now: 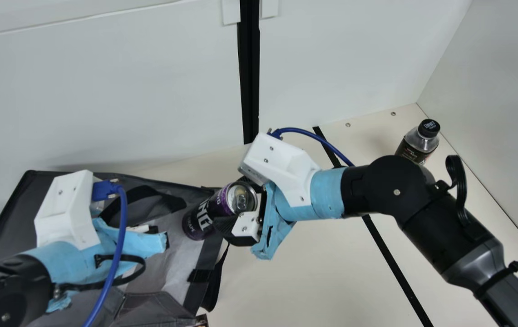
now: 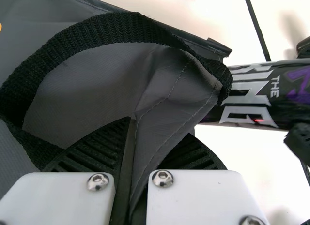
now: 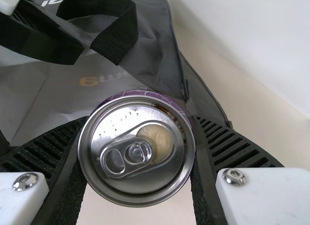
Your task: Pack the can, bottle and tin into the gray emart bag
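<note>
One bottle (image 1: 415, 149) behind right arm (image 1: 377, 190), left gripper (image 1: 152, 230) tight on bag (image 1: 7, 218), right gripper (image 1: 231, 200) on can (image 1: 204, 213).

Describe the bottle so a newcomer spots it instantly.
On the cream table, find the far right corner where the white walls meet. Short of it, partly behind the right arm, is the bottle. Its black cap and clear shoulder set it apart from the silver-topped can in the right gripper.

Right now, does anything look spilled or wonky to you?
The can looks wonky, tilted near the gray bag, but that's because the right gripper is holding it that way. The bag's cloth is creased where the left gripper pinches it. I see nothing spilled.
</note>
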